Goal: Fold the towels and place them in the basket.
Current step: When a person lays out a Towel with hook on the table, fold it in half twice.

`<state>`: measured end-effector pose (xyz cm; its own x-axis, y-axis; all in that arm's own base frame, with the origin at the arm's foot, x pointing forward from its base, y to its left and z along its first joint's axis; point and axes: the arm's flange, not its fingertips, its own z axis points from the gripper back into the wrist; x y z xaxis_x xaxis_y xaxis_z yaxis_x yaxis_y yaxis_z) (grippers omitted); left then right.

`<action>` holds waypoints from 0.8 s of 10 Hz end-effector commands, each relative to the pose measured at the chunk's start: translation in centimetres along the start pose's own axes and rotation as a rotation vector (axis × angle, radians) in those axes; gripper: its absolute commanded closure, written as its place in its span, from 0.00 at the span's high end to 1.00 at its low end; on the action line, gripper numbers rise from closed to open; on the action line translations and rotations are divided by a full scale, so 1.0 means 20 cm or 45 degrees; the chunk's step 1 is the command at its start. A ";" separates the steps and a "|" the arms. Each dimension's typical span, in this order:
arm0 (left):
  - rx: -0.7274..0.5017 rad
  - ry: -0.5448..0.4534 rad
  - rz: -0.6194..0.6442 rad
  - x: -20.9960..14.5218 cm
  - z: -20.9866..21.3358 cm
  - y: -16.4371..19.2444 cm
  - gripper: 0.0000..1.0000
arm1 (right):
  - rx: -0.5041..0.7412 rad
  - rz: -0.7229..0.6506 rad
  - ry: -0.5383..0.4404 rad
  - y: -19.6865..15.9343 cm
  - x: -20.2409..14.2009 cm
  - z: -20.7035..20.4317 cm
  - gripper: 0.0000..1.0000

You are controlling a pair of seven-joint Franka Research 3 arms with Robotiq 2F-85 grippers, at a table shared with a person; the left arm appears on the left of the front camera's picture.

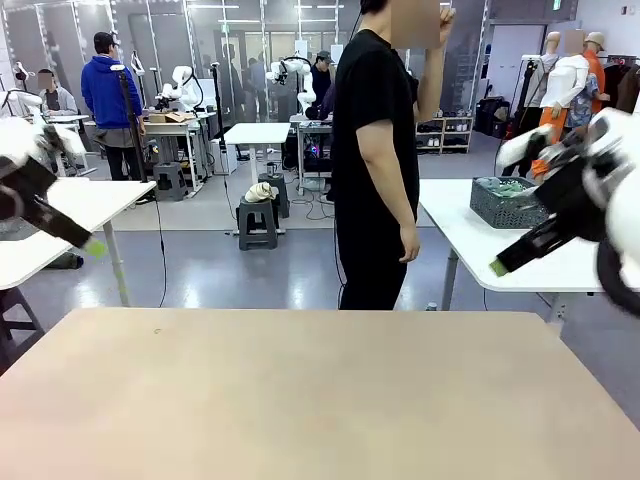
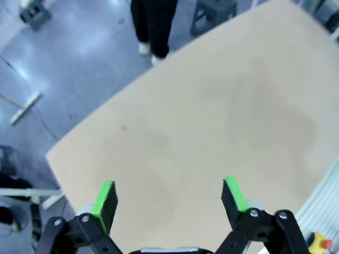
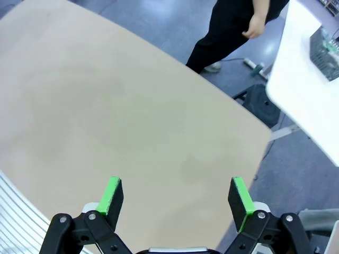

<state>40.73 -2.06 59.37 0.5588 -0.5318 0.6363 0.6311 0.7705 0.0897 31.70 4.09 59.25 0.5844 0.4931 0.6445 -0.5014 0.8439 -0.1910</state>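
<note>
A dark grey perforated basket (image 1: 505, 203) stands on a white side table (image 1: 480, 245) beyond the right end of the work table. Bunched pale green cloth lies inside it, too small for me to tell whether it is the towels. The basket's corner (image 3: 326, 45) also shows in the right wrist view. My left gripper (image 1: 95, 247) hangs open in the air off the table's left side, with nothing between its green pads (image 2: 106, 197). My right gripper (image 1: 498, 267) hangs open off the right side, also with nothing between its pads (image 3: 112, 194).
The beige work table (image 1: 320, 400) spreads across the foreground with a bare top. A person in black (image 1: 375, 150) stands just past its far edge, one hand raised and the other hanging by the hip. Another white table (image 1: 70, 215) stands at the left.
</note>
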 end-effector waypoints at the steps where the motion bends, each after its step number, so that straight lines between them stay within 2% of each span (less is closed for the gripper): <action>1: -0.126 -0.045 -0.026 0.04 0.18 0.15 1.00 | 0.021 0.084 -0.024 -0.13 0.00 0.24 1.00; 4: -0.143 -0.115 -0.071 0.06 0.48 0.30 1.00 | -0.006 0.124 -0.052 -0.24 0.02 0.57 1.00; 8: -0.090 -0.227 -0.094 0.07 0.81 0.39 1.00 | 0.043 0.167 -0.078 -0.31 0.04 0.81 1.00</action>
<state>37.78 8.65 72.76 0.4271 -0.5036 0.7510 0.6883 0.7197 0.0911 25.20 -3.64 72.17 0.4885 0.5623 0.6672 -0.5620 0.7877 -0.2523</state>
